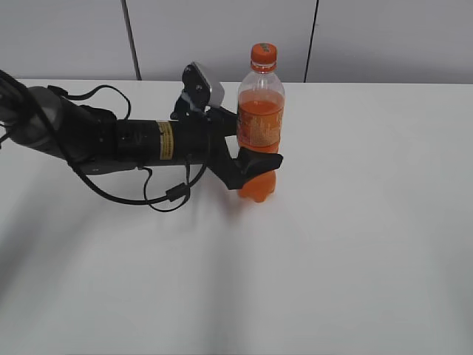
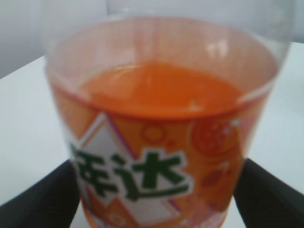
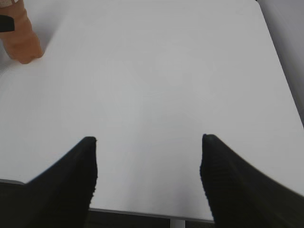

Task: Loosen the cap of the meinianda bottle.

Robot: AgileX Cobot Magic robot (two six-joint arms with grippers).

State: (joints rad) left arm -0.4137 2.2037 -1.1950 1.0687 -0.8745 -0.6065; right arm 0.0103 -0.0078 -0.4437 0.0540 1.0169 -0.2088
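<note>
cap point(image 1: 263, 52): orange, a small dark mark on top
meinianda bottle point(image 1: 259, 126): clear plastic, orange soda, orange label band with white patch and green characters
left gripper point(image 1: 255, 151): black
right gripper point(image 3: 148, 180): black
desk point(image 1: 355, 222): plain white

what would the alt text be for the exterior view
A black robot arm reaches in from the left, its left end effector clamped around the waist of a tall clear plastic bottle of orange soda standing upright on a white table. The small round orange screw cap is on, untouched.
</note>
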